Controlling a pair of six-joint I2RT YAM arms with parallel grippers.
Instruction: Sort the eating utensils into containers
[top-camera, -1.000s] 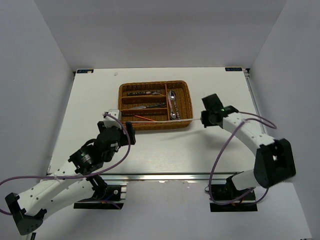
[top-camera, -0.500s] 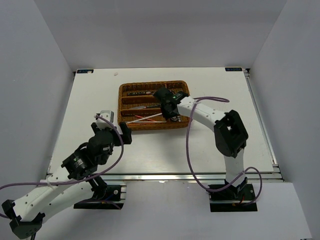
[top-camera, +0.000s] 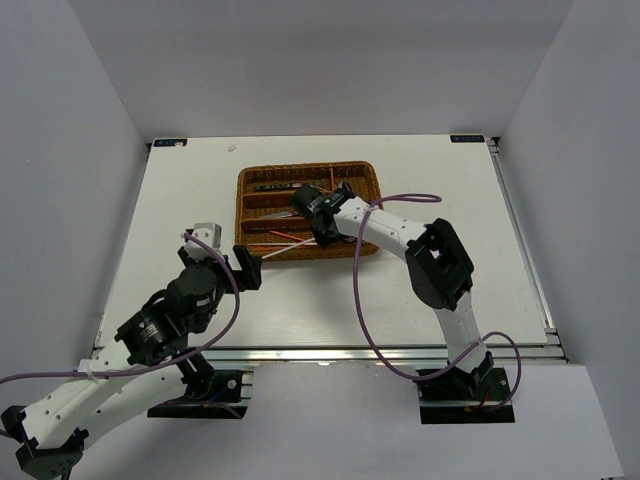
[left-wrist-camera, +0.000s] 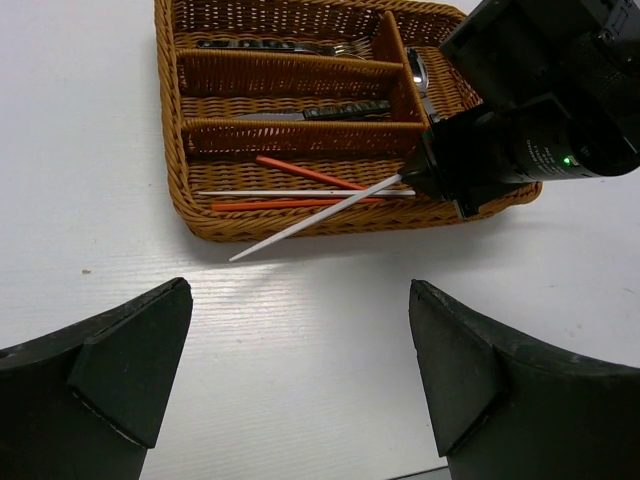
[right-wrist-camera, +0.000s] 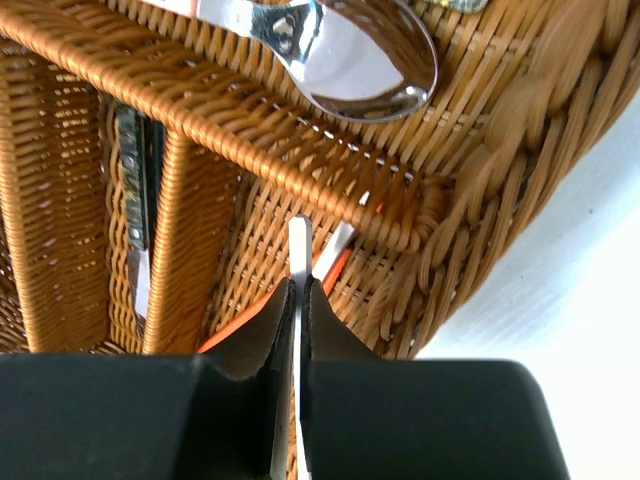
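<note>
Since a second before, the right pincer (top-camera: 318, 234) had travelled from well to the right of the tray (top-camera: 300, 168) to a place over its near slot, and in the last half second it had slid a little more to the left. The left arm had barely moved.

The right pincer was clamped on a white chopstick (left-wrist-camera: 320, 218). In the right wrist view its two fingers (right-wrist-camera: 280, 320) pressed together on the thin stick (right-wrist-camera: 298, 245), just in front of the divider of the crosswise slot. The stick lay slanted: the held end was over the right end of the near slot, and the free tip crossed the near rim (left-wrist-camera: 300, 230) and reached out over the desk. Whether the tip touched the desk, I cannot tell.

In the near slot lay two red chopsticks (left-wrist-camera: 300, 172) and a loose white chopstick (left-wrist-camera: 300, 192) between them. A knife (left-wrist-camera: 340, 110) lay in the middle slot, and a spoon (right-wrist-camera: 360, 60) lay in the crosswise slot.

The left pincer (left-wrist-camera: 298, 295) hung near the tray's near-left corner – its fingers (left-wrist-camera: 130, 370) stood wide apart and held nothing.
</note>
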